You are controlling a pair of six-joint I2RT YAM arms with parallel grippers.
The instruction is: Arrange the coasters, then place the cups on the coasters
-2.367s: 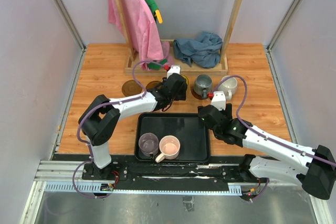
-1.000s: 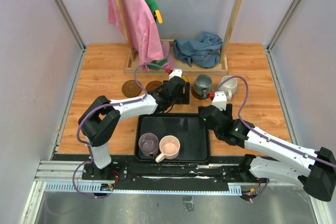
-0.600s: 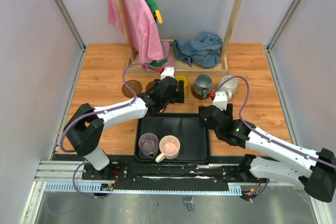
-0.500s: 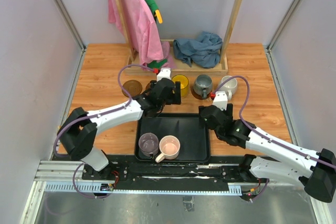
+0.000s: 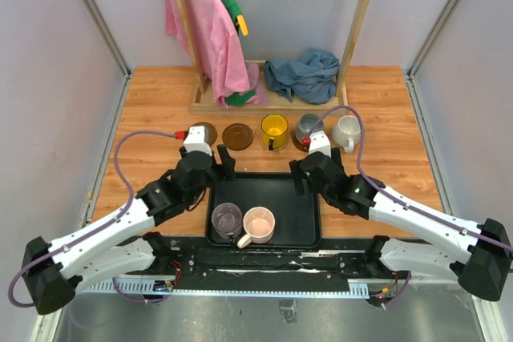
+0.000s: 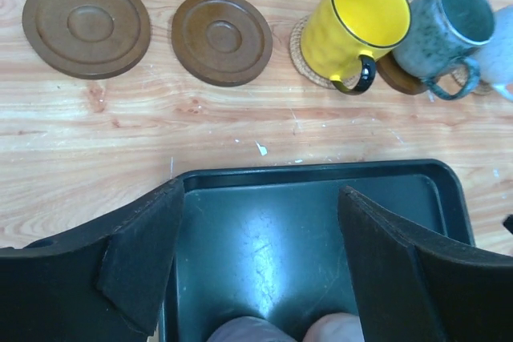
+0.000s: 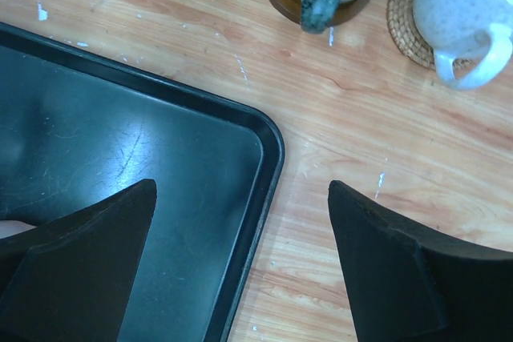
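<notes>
Text check, all three views: no lettering, label, brand, number or sign can be read on anything
</notes>
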